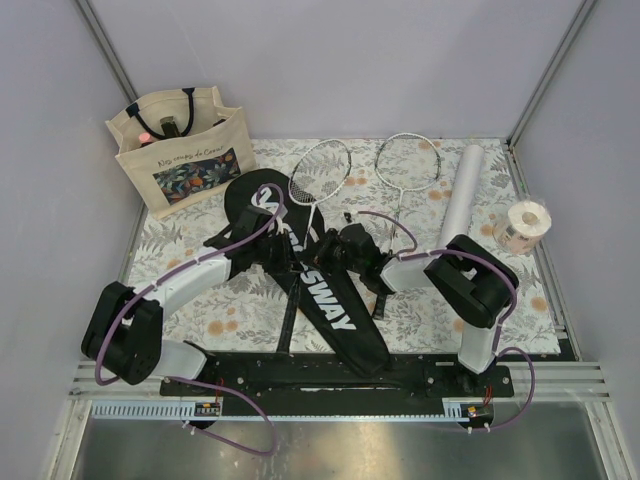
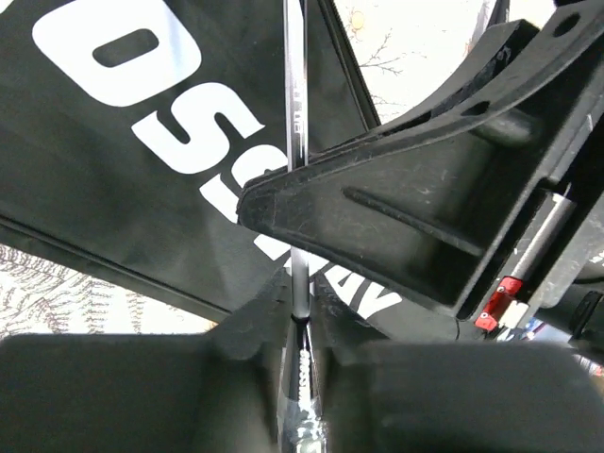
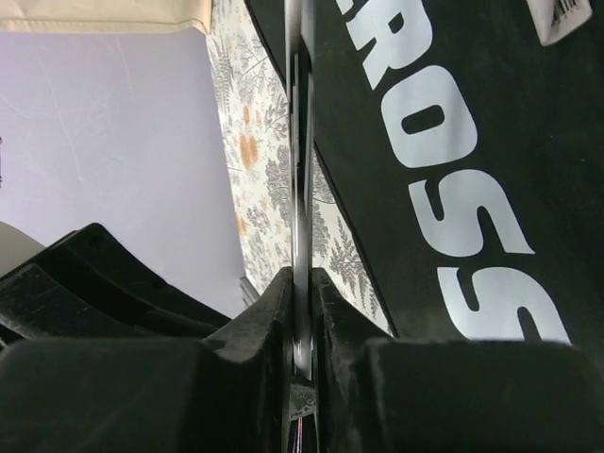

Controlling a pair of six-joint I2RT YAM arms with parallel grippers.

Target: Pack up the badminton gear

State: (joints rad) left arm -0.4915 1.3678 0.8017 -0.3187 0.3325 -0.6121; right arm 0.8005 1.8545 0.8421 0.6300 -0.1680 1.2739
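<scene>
**Cover**, black, lettered CROSSWAY: lies diagonally across the middle of the surface, narrow end toward the near edge.
**Racket**: head toward the far edge, thin shaft laid over the cover.
**Left claw**: loosely around the racket's shaft.
**Right claw**: closed on the same shaft, just beside the left claw.
**Second racket**: flat by the far edge.
**Tube**, white: near the right edge.
**Tote bag**: far-left corner.
**Tape roll**: right edge, beside the tube.
</scene>
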